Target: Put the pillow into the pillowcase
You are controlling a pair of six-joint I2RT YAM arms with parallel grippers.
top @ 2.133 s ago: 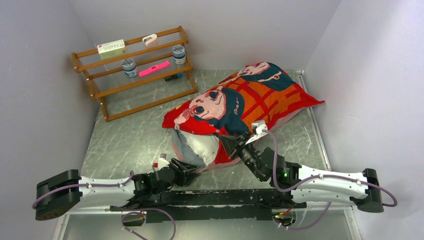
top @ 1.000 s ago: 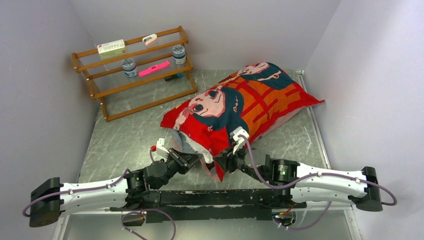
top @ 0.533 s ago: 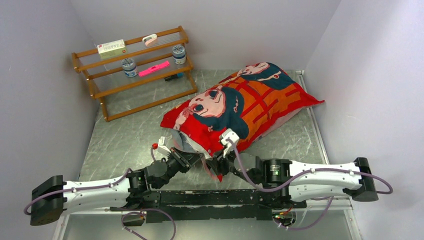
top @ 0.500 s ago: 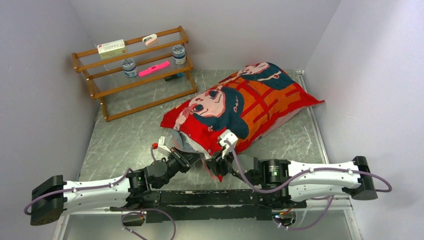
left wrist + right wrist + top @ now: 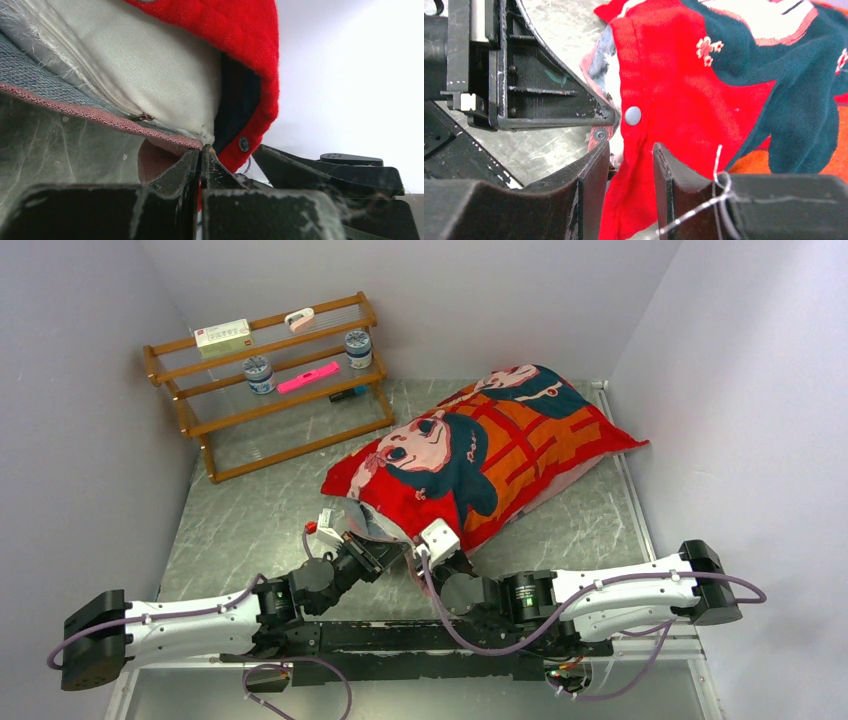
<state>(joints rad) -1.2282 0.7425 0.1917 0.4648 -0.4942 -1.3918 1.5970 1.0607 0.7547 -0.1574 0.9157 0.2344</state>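
The red pillowcase (image 5: 490, 450) with cartoon faces lies diagonally on the table, plump with the white pillow inside. A small part of the pillow (image 5: 372, 524) shows at the open near-left end. In the left wrist view the pillow (image 5: 150, 65) bulges between the red top layer (image 5: 235, 40) and the pink lower hem. My left gripper (image 5: 388, 548) (image 5: 201, 150) is shut on that lower hem. My right gripper (image 5: 428, 562) (image 5: 631, 147) stands right beside it, open, with the red snap-button flap (image 5: 639, 165) hanging loose between its fingers.
A wooden rack (image 5: 270, 380) at the back left holds jars, a pink item and a box. Walls close in on the table at the left, back and right. Both arms lie low along the near edge, and the grey marble tabletop (image 5: 250, 520) shows left of the pillow.
My right arm has swung left along the near edge, bringing its gripper close to the left one at the case's mouth. The red edge now covers more of the pillow.
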